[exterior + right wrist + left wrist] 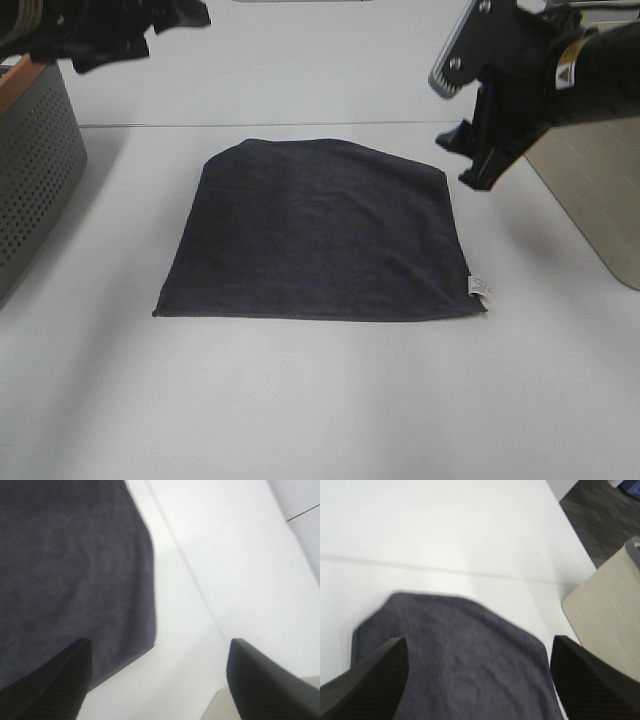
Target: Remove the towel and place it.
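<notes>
The towel (pixel 320 235) lies flat on the white table (pixel 320 400), its white tag (pixel 477 287) at the near corner. The right gripper (pixel 470 160) hovers just past its far right corner, fingers (pixel 45 685) apart and empty. Farther off, the left gripper (pixel 477 680) hangs above the towel's far left side, fingers (pixel 365 685) spread wide, touching nothing.

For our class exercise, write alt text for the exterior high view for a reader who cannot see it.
A dark grey towel lies flat on a white table, a small white tag at its near right corner. The right pincer hangs open above its far right corner; a perforated grey basket stands at the left edge.
</notes>
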`<action>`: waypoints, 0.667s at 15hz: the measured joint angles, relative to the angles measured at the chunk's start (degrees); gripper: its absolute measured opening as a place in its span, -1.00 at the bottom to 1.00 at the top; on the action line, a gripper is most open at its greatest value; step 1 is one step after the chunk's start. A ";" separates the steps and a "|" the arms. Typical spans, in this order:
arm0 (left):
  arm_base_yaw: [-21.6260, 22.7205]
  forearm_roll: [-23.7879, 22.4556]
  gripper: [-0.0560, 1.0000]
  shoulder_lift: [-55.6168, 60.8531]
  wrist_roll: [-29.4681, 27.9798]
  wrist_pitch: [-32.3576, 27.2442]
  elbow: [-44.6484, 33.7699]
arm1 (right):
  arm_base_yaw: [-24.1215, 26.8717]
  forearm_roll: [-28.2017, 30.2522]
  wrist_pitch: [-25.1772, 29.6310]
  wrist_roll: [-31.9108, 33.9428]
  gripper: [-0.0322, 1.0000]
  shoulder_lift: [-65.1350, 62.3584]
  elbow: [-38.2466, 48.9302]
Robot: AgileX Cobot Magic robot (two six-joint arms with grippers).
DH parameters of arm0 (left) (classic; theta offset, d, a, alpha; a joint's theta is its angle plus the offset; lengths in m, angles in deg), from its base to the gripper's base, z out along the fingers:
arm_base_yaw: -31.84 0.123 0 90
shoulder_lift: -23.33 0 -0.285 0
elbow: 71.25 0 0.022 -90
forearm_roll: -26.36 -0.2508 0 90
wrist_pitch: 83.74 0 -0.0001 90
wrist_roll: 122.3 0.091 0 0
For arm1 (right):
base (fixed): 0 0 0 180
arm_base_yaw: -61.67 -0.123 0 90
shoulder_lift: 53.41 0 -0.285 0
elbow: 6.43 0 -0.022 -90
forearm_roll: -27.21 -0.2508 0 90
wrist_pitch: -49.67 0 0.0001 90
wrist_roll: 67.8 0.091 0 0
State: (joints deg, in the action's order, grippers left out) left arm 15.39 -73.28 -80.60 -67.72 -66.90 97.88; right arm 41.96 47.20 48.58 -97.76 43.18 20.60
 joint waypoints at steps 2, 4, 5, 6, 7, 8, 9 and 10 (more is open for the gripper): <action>0.00 -0.34 0.49 0.00 11.00 -13.01 8.77 | 0.00 -1.32 -0.23 0.06 0.49 -1.03 -8.54; 0.00 -0.34 0.49 0.00 22.86 -23.72 11.92 | 0.00 -4.18 -0.23 0.11 0.49 -1.03 -13.01; 0.00 1.95 0.48 0.00 31.17 -30.65 13.24 | 0.00 -6.30 -0.29 0.11 0.49 -1.03 -14.95; 0.00 7.16 0.48 0.00 42.80 -37.99 14.95 | 0.00 -8.82 -0.29 0.11 0.49 -1.03 -16.50; 0.00 9.91 0.46 0.00 48.01 -40.85 15.99 | 0.00 -9.97 -0.29 0.11 0.49 -1.03 -17.07; 0.34 17.07 0.45 0.00 59.64 -46.70 18.22 | 0.00 -12.83 -0.34 0.11 0.49 -1.03 -18.05; 1.32 27.04 0.45 0.00 70.93 -50.82 20.74 | 0.00 -16.50 -0.63 0.11 0.49 -1.03 -18.85; 3.27 39.02 0.45 0.00 80.62 -52.54 23.78 | 0.00 -20.63 -1.15 0.11 0.49 -1.03 -19.37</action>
State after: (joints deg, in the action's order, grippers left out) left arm 18.66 -34.26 -80.60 12.89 -119.44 121.66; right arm 41.96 26.58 47.44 -97.65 42.15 1.23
